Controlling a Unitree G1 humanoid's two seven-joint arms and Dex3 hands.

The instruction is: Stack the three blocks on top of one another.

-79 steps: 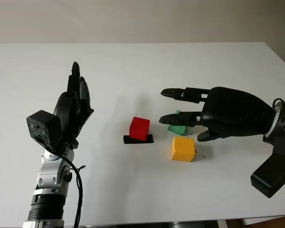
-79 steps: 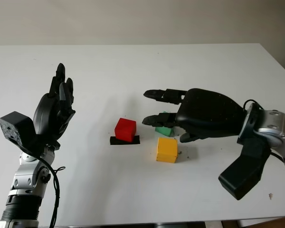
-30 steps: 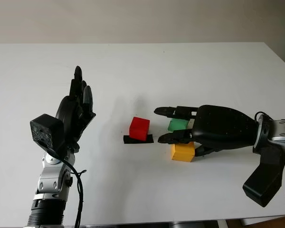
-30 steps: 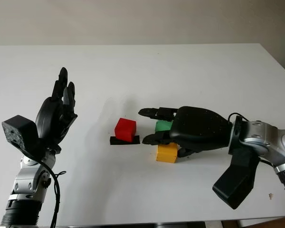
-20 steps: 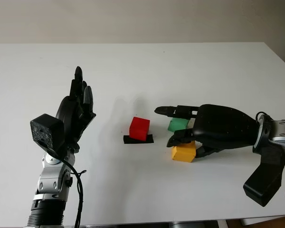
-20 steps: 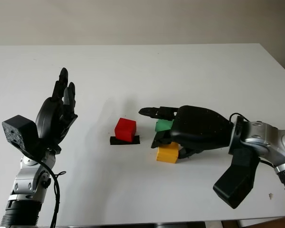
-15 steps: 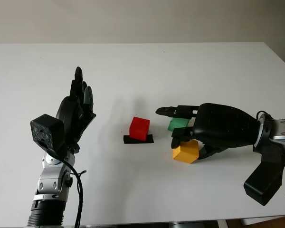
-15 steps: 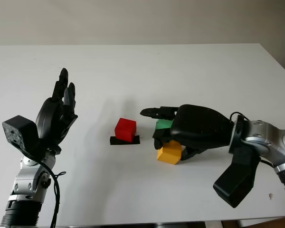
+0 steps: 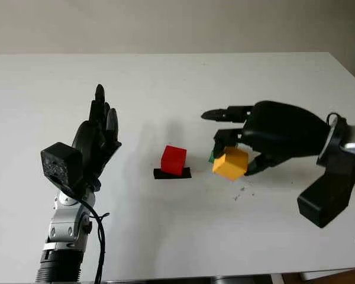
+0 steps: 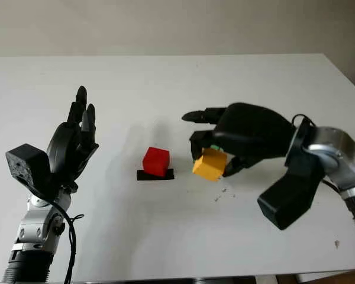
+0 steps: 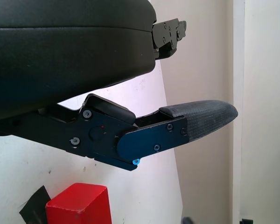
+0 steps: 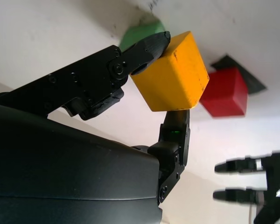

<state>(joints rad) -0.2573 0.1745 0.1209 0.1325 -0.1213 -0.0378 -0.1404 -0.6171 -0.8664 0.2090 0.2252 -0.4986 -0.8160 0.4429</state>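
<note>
My right hand [image 9: 232,155] is shut on the yellow block [image 9: 230,163], holding it tilted in the air above the table [image 9: 177,231]. In the right wrist view the yellow block [image 12: 171,72] is pinched between fingertips [image 12: 151,45]. The green block [image 12: 141,33] lies on the table behind it, mostly hidden by the hand in the eye views. The red block [image 9: 174,160] sits on a black patch [image 9: 172,173] left of the lifted yellow one. My left hand [image 9: 96,133] is open and raised at the left, well away from the blocks.
The white table extends far on all sides. A few small dark specks [image 9: 242,190] lie on the surface where the yellow block stood. The right arm's black wrist camera housing [image 9: 326,198] hangs low over the table at the right.
My right hand came down over the yellow block, closed on it, and has lifted it off the table, tilted. The left hand stayed raised in place.
</note>
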